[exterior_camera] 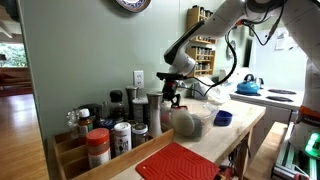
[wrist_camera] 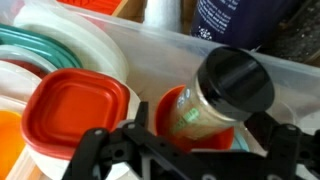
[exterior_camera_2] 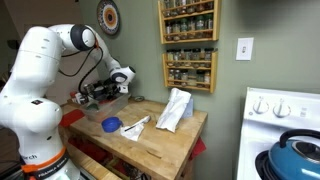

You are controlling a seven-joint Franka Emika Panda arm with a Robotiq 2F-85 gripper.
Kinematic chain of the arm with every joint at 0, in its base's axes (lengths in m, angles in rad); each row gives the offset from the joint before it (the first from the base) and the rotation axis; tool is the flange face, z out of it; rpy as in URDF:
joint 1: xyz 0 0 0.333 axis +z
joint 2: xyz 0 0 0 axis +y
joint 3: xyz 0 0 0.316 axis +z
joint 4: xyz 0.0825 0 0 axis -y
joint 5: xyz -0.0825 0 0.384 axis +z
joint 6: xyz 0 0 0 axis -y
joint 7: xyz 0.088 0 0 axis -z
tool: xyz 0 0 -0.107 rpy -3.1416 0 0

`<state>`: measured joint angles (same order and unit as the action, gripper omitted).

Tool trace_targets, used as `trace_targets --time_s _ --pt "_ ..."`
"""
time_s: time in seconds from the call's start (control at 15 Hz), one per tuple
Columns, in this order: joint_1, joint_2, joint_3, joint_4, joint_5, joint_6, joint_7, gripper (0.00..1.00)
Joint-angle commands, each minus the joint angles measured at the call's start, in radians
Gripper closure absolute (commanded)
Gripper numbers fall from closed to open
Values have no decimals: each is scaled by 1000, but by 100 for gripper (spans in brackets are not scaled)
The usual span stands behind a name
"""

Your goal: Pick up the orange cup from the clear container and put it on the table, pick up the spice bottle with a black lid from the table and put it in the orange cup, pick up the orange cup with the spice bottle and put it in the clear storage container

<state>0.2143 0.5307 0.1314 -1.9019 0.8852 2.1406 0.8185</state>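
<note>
We see the orange cup standing inside the clear container, with the spice bottle upright in it and the bottle's black lid well above the cup's rim. In the wrist view the tool hangs just over the cup. Its dark fingers are spread wide to either side and we see no pad pressing on cup or bottle, so we read it as released. Beside the cup in the same container lie a red lid and a stack of teal-rimmed lids, with the red lid's edge close to the cup's side.

In an exterior view the tool is lowered to the container at the back corner of the wooden table. A small blue cup sits on the table in front of the container, apart from it. A crumpled white bag stands further along the table.
</note>
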Motion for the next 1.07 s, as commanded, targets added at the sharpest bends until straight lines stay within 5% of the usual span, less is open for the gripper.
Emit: trace_targets --time_s 0.0,0.47,1.0 --pt "9 5 -7 10 0 9 7 0" --pt "-6 -99 -27 -3 -77 -48 -8 0" --pt "-22 -334 -40 -21 -441 -168 -104 0"
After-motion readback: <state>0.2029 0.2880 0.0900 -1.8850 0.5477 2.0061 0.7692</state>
